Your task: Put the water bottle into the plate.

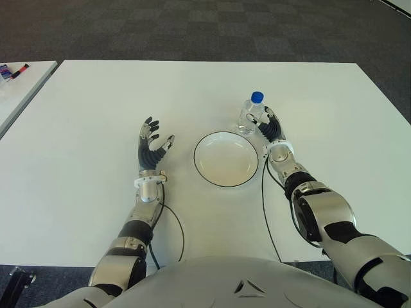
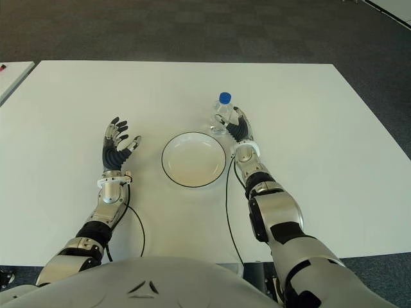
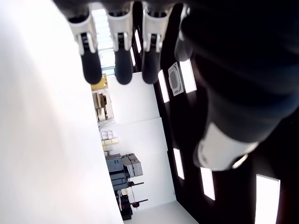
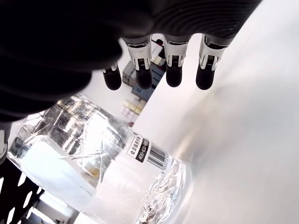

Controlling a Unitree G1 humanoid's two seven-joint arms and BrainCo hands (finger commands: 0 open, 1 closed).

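Note:
A clear water bottle [image 1: 252,114] with a blue cap stands upright on the white table [image 1: 96,109], just behind the right edge of the white, dark-rimmed plate [image 1: 195,160]. The plate holds nothing. My right hand [image 1: 270,129] is right beside the bottle on its right, fingers stretched out. In the right wrist view the bottle [image 4: 93,163] lies close along the palm, and the fingertips [image 4: 174,74] are straight, not wrapped around it. Left of the plate, my left hand [image 1: 153,142] shows with its fingers spread and nothing in it.
A second white table [image 1: 19,86] at the far left carries markers [image 1: 16,69]. Thin black cables [image 1: 264,212] trail from both wrists toward the near table edge. Dark carpet lies beyond the table's far edge.

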